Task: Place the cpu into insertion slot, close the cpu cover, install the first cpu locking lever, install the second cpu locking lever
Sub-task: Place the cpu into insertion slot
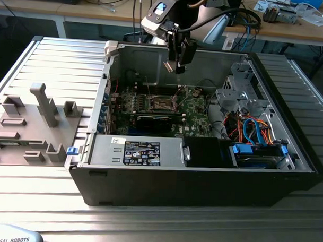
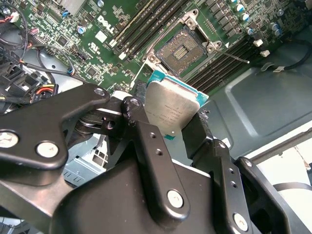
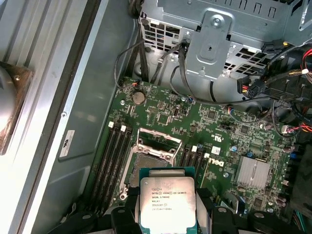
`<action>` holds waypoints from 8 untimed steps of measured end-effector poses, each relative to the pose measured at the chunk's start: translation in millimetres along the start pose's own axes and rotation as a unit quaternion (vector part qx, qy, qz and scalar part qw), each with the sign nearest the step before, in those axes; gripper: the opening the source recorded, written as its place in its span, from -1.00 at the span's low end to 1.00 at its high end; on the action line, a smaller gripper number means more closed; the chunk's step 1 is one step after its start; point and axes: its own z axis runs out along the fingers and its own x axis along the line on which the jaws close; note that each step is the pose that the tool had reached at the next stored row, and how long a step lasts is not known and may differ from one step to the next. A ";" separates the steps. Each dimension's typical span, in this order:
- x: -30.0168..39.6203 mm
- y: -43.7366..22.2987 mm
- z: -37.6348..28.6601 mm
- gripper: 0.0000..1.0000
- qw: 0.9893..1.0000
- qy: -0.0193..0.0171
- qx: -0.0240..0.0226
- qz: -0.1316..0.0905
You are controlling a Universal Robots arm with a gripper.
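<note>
My gripper hangs inside the open computer case, shut on the cpu, a flat square chip with a silver top and a teal edge. Both wrist views show the chip clamped by its sides between the black fingers. It hovers above the green motherboard, apart from it, well above the insertion slot. The slot's dark recess lies uncovered, and the cpu cover's metal frame is raised at one side of it. A thin locking lever sticks out beside the slot.
Long memory slots flank the socket on both sides. A metal drive cage and bundled cables fill the case at the exterior view's right. The power supply sits along the front. A grey fixture tray lies outside at the exterior view's left.
</note>
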 end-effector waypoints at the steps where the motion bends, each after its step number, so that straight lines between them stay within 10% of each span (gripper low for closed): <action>1: 0.0 0.0 0.1 0.08 1.000 0.000 0.000 0.001; 8: 0.0 0.0 0.1 0.08 1.000 0.000 0.000 0.004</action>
